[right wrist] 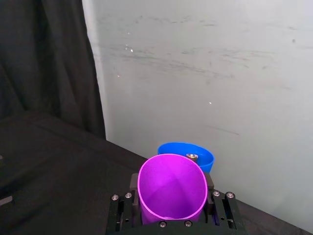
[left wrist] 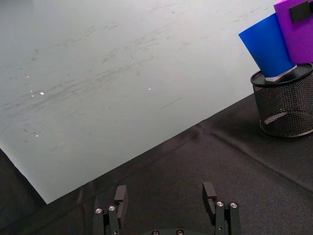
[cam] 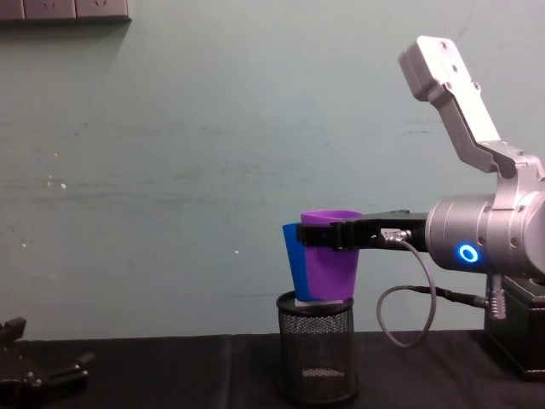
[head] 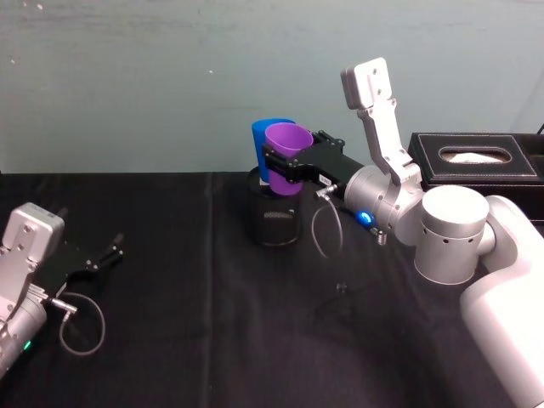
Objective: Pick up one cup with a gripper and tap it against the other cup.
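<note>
the fingers (head: pixel 274 159) of my right gripper (head: pixel 285 163) are closed on the purple cup (head: pixel 291 146), one on each side of its wall just below the rim, and i hold it upright in the air with its mouth open upward. from the chest camera its base hangs level with the rim of the black mesh pen holder (cam: pixel 317 358). the blue cup (head: pixel 262 140) stands on top of that holder, leaning a little, and the purple cup sits hard against it on the side nearer me; the two walls look to be touching. the holder stands on the black table (head: pixel 170 340) near the far edge, in front of the pale wall. behind my right arm, a black tissue box (head: pixel 476 157) rests on the table at the far right. my left gripper (left wrist: pixel 165 193) lies low over the table at the near left, well apart from the cups, its fingers spread wide with nothing between them.
</note>
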